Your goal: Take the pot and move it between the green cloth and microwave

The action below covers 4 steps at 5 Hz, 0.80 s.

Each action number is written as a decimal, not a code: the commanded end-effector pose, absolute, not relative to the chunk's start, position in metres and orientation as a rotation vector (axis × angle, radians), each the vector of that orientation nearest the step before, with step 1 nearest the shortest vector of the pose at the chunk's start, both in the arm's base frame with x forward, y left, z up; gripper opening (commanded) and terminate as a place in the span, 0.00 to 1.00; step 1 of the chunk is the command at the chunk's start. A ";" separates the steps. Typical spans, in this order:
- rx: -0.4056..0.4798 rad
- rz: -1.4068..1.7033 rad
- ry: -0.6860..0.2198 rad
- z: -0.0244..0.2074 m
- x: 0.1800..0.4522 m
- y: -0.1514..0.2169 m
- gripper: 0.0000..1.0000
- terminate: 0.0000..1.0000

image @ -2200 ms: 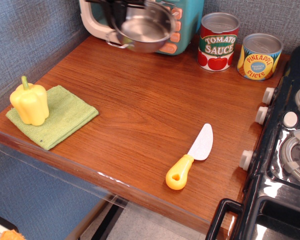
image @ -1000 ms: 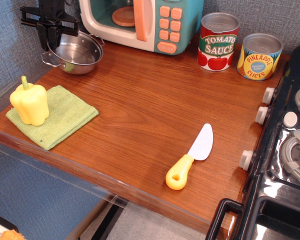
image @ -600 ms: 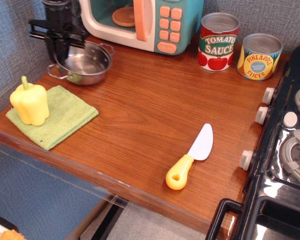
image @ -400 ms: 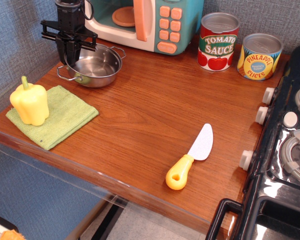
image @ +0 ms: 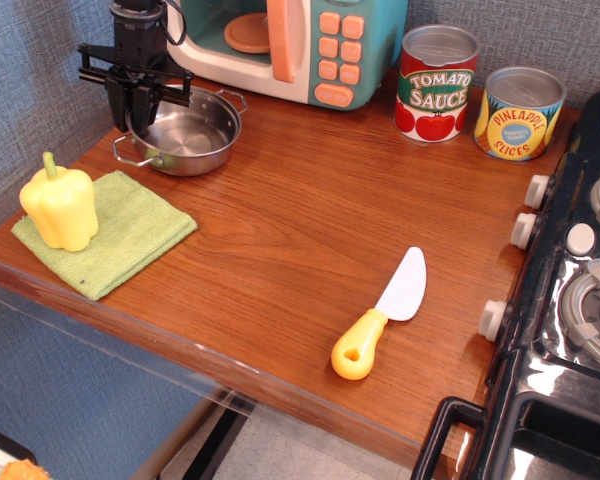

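Pot (image: 185,131) resting between green cloth (image: 108,232) and microwave (image: 280,45).
Hand (image: 134,108) is releasing the rim.

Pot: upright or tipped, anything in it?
Upright and empty. The pot sits flat on the wooden counter, rim level, bare shiny steel inside. The gripper is at its left rim.
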<state>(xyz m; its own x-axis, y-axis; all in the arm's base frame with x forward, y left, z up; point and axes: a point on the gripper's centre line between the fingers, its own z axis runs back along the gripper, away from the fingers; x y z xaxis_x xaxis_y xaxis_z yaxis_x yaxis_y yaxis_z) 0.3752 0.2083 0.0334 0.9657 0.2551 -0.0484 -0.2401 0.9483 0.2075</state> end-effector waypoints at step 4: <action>0.057 0.047 -0.216 0.143 0.344 0.171 1.00 0.00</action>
